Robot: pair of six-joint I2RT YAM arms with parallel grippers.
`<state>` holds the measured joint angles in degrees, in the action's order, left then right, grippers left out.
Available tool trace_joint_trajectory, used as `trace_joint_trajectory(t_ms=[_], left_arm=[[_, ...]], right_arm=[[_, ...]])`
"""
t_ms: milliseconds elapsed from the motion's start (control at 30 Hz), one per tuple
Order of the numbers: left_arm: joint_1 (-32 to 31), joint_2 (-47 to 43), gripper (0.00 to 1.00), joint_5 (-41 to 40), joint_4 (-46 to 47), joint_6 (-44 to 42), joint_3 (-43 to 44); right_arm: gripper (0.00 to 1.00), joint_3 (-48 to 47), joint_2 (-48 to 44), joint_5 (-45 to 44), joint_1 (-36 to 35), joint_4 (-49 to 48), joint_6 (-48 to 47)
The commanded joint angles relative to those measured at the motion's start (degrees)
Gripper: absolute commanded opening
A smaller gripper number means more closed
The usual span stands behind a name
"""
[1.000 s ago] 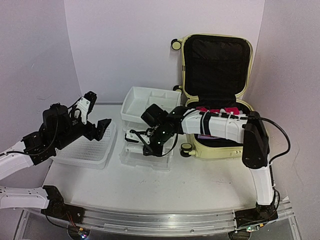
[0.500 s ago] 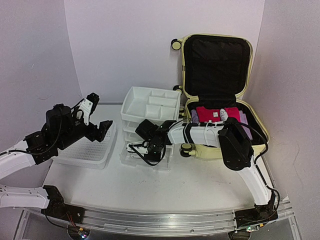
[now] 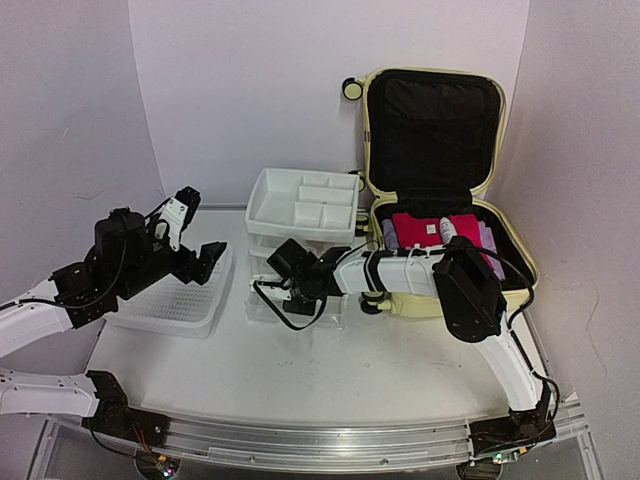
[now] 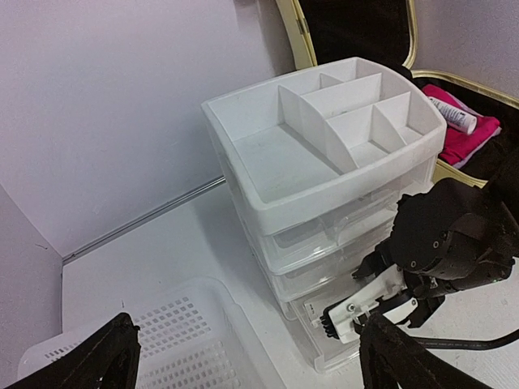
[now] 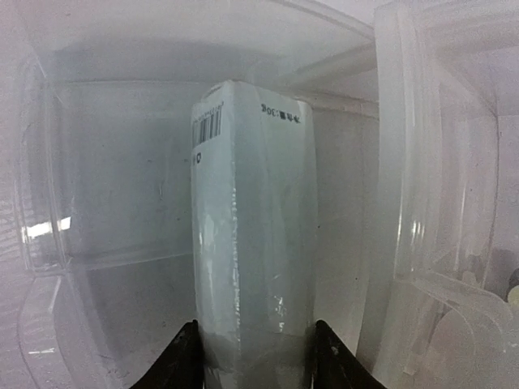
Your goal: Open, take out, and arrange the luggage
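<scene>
Luggage (image 3: 432,130) stands open behind and to the right of the right end effector (image 5: 255,356). Its fingers flank a pale box (image 5: 251,227) inside a clear drawer (image 5: 105,203), though I cannot tell whether they grip it. Empty and spread wide, the left end effector (image 4: 247,356) hangs above a mesh basket (image 4: 186,340).

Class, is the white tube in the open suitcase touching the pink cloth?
Touching: the left wrist view shows the white tube lying flat on the pink cloth.
</scene>
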<state>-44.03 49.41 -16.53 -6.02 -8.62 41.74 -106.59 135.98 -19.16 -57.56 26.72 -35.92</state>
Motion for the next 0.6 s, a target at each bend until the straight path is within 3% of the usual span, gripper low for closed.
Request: trace_joint_trajectory(t_ms=[0, 233, 567], left_arm=[[0.3, 0.3, 0.95, 0.5, 2.2, 1.0, 1.4], [0.3, 1.1, 0.95, 0.5, 2.3, 0.8, 1.7], [0.4, 2.9, 0.95, 1.3, 2.7, 0.9, 2.4]], right_arm=[[0.46, 0.5, -0.8, -3.0, 0.3, -5.3, -1.4], [0.54, 2.4, -6.3, 3.4, 0.3, -0.5, 1.1], [0.57, 3.8, -13.9, 6.9, 0.3, 5.0, 6.1]])
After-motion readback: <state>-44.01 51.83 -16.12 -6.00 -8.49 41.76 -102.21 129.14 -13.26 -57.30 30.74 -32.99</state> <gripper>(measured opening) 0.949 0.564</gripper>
